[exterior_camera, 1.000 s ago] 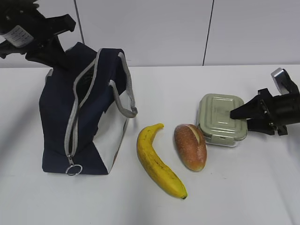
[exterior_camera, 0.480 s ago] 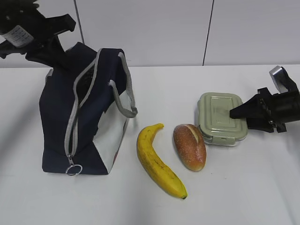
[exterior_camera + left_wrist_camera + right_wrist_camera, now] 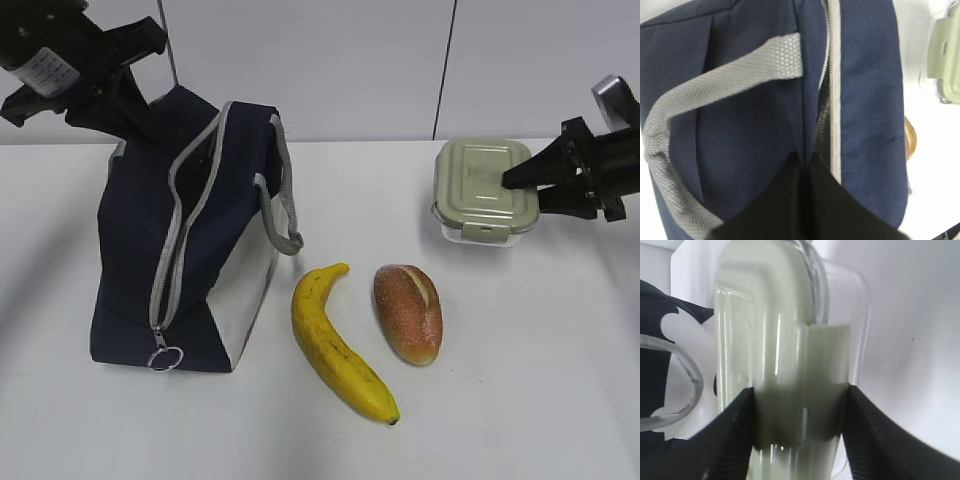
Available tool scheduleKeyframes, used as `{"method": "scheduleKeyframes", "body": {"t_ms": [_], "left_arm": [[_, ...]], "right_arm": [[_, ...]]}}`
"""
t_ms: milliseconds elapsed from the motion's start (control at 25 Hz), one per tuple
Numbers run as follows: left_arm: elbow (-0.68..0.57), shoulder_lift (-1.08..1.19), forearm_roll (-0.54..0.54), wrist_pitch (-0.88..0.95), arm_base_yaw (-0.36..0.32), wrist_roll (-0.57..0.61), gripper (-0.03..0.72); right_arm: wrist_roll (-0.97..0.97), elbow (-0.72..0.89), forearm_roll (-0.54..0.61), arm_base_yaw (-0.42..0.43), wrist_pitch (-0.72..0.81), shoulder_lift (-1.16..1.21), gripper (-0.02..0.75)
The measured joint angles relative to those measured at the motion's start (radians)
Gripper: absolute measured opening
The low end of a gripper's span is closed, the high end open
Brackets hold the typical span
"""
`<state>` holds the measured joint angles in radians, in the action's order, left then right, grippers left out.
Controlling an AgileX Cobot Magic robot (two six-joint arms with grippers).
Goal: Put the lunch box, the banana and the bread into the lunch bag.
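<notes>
The navy lunch bag [image 3: 190,250] stands at the left with its zipper partly open. My left gripper [image 3: 135,108] is shut on the fabric at the bag's top back edge; in the left wrist view its black fingers [image 3: 805,165] pinch a fold beside the grey zipper tape. My right gripper [image 3: 522,180] is shut on the green-lidded lunch box [image 3: 482,188], held above the table at the right. In the right wrist view the fingers [image 3: 800,405] clamp the lunch box [image 3: 770,315] across lid and base. The banana [image 3: 335,345] and the bread [image 3: 408,312] lie side by side in the middle.
The zipper's ring pull [image 3: 163,358] hangs at the bag's lower front. Grey strap handles [image 3: 285,215] droop over its right side. A white wall rises behind the table's back edge. The left wrist view also catches the lunch box [image 3: 945,55] beyond the bag.
My right gripper has lifted the lunch box off the table, up and slightly back. The left gripper has pulled the bag's top edge a little to the right.
</notes>
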<state>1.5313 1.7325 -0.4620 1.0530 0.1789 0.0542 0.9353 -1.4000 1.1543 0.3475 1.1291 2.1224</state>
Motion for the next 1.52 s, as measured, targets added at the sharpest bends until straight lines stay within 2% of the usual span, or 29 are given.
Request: {"method": "scheduleKeyframes", "body": {"t_ms": [160,320,880,1160,1320,1520], "left_arm": [[0.0,0.0,-0.015,-0.003,0.0,-0.003,-0.003],[0.0,0.0,-0.035,-0.004,0.0,-0.007,-0.003],[0.0,0.0,-0.1,-0.027,0.0,-0.022,-0.003],[0.0,0.0,-0.12,-0.028,0.0,-0.022,-0.003],[0.0,0.0,-0.126,-0.029,0.0,-0.022,-0.003],[0.0,0.0,-0.127,-0.029,0.0,-0.022,-0.003]], "right_arm": [[-0.065,-0.02,-0.029,-0.011,0.009,-0.065,0.375],[-0.143,-0.038,-0.042,-0.061,0.018,-0.133,0.375],[-0.426,-0.244,-0.071,-0.35,0.066,-0.215,0.375],[-0.453,-0.254,-0.076,-0.461,0.072,-0.211,0.375],[-0.453,-0.254,-0.074,-0.518,0.019,-0.192,0.375],[-0.456,-0.254,-0.11,-0.551,-0.037,-0.149,0.374]]}}
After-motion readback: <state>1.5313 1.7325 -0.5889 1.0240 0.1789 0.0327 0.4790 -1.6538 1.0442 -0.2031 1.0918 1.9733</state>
